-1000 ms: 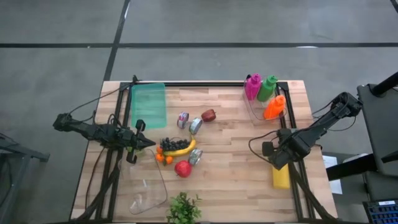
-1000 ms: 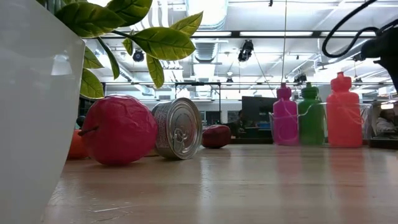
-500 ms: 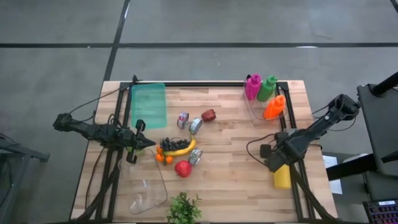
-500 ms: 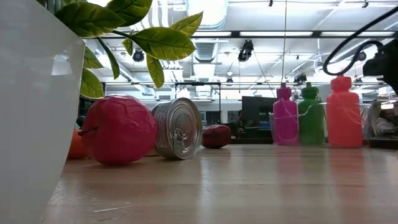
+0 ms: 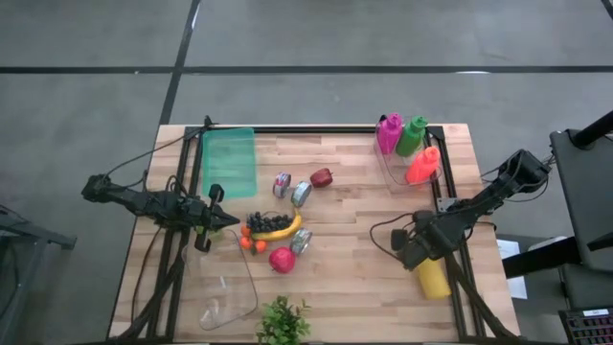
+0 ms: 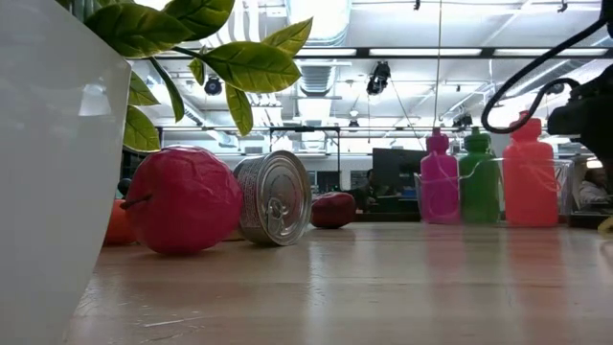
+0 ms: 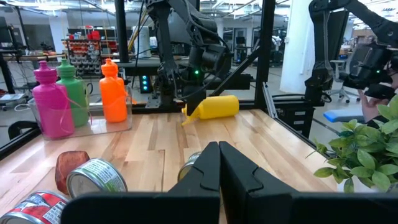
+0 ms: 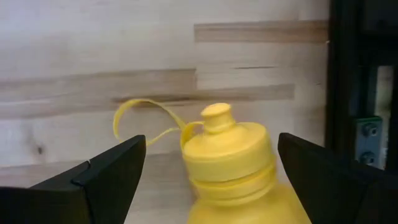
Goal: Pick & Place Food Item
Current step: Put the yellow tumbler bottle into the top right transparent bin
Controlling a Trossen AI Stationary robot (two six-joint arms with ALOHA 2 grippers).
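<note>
A yellow bottle (image 5: 434, 278) lies on its side near the table's right edge, its cap (image 8: 217, 134) pointing toward the table's far edge. My right gripper (image 5: 414, 251) hangs open just above that cap end, pointing almost straight down, one finger (image 8: 112, 174) on each side of the cap and apart from it. The left wrist view shows the yellow bottle (image 7: 214, 107) under the right arm. My left gripper (image 5: 228, 221) is shut and level at the table's left, beside the grapes (image 5: 263, 221) and banana (image 5: 278, 231).
A red apple (image 5: 282, 259), small oranges (image 5: 251, 243), several cans (image 5: 301, 194) and a dark red fruit (image 5: 322, 177) lie mid-table. A green bin (image 5: 229, 161) stands far left. Pink, green and orange bottles (image 5: 407, 144) stand far right. A plant (image 5: 283, 321) stands at the near edge.
My right gripper has come down and moved toward the table's near and left edges, over the yellow bottle's cap end, staying open. The bottle has turned and shifted slightly toward the near edge.
</note>
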